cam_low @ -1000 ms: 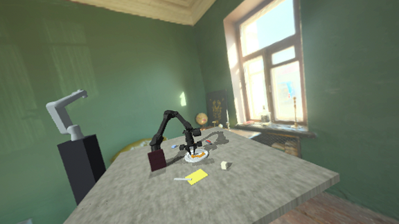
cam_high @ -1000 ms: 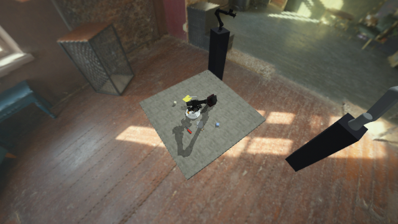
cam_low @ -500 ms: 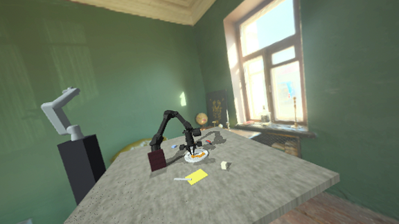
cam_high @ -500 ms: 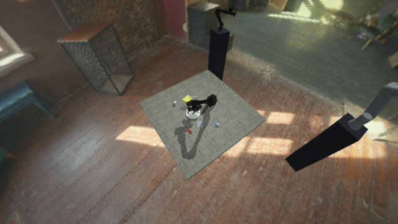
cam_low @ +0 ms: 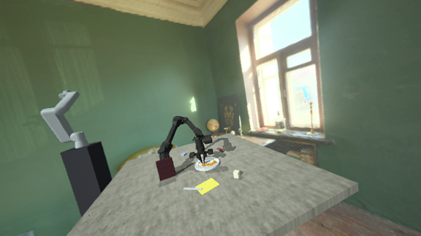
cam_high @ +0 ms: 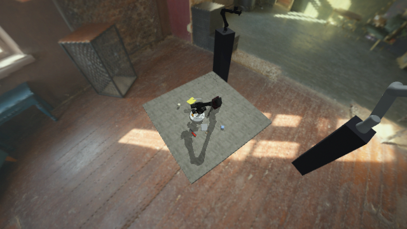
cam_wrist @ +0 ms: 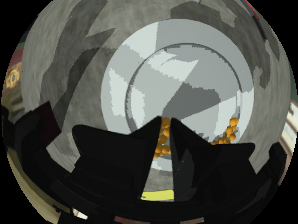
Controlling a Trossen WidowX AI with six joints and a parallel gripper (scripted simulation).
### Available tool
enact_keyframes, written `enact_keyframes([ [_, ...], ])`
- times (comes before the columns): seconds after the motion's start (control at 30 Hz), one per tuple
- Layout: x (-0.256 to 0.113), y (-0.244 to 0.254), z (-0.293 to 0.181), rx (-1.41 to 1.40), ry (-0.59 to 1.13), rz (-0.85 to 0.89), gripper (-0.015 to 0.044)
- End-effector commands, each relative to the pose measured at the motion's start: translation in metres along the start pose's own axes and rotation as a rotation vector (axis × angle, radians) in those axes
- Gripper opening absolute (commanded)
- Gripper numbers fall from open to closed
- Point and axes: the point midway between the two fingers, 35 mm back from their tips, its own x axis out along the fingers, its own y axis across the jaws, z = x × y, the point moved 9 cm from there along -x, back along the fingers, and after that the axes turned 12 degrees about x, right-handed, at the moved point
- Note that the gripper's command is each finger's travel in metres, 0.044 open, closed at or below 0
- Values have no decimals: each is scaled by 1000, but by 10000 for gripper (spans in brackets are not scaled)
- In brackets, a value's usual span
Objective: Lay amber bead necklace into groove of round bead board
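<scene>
The round white bead board (cam_high: 193, 118) (cam_low: 207, 169) (cam_wrist: 112, 95) lies on the grey table, with a ring-shaped groove inside its rim. The amber bead necklace (cam_low: 212, 163) (cam_wrist: 234, 121) lies over the board's near side in the wrist view. One stretch runs up between the fingers and another curves along the groove at the right; the right finger hides the part between. My gripper (cam_low: 203, 162) (cam_wrist: 165, 121) points down, low over the board, and is shut on the necklace, with beads showing between the fingertips. In the top view the arm covers the fingertips.
A yellow sheet (cam_high: 191, 100) (cam_low: 207, 186) (cam_wrist: 157, 195) with a white stick (cam_low: 191, 188) lies near the board. A cream block (cam_high: 179, 104) (cam_low: 236, 174), a blue block (cam_high: 222, 127) (cam_low: 183, 154), a red piece (cam_high: 193, 134) (cam_low: 220, 149) and a pale square (cam_high: 204, 127) are also on the table.
</scene>
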Motion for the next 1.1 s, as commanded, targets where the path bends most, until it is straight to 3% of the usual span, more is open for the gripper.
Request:
enact_keyframes([
  [0.0, 0, 0, 0, -1, 0, -1, 0],
  [1.07, -5, 28, -21, 9, -4, 4, 0],
])
